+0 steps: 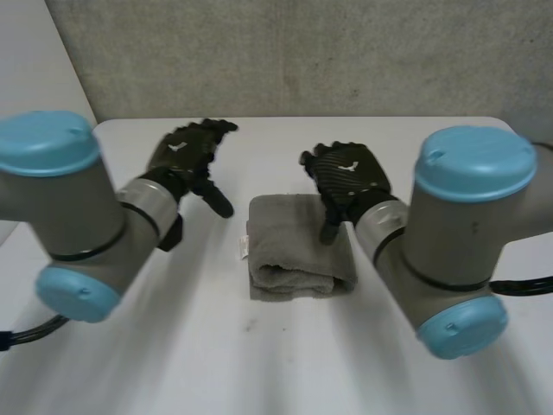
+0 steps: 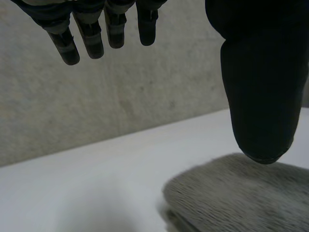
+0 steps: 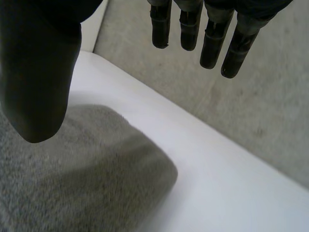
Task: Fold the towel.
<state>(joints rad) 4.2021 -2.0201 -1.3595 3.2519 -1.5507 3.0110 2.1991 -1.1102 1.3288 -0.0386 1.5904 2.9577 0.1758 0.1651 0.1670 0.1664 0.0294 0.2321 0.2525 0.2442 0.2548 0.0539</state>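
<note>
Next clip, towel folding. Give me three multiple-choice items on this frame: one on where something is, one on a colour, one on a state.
1. Where does the towel lie?
A. On the table, near its middle.
B. Hanging over the table's edge.
C. On the floor.

2. What colour is the towel?
A. Blue.
B. Red.
C. Grey.

3. How is the right hand?
A. Shut on the towel.
B. Open, gripping nothing.
C. Curled into a fist.

Answers:
1 A: the head view shows it folded on the white top, away from every edge.
2 C: it is grey in all three views.
3 B: its wrist view shows straight fingers with nothing in them.
</note>
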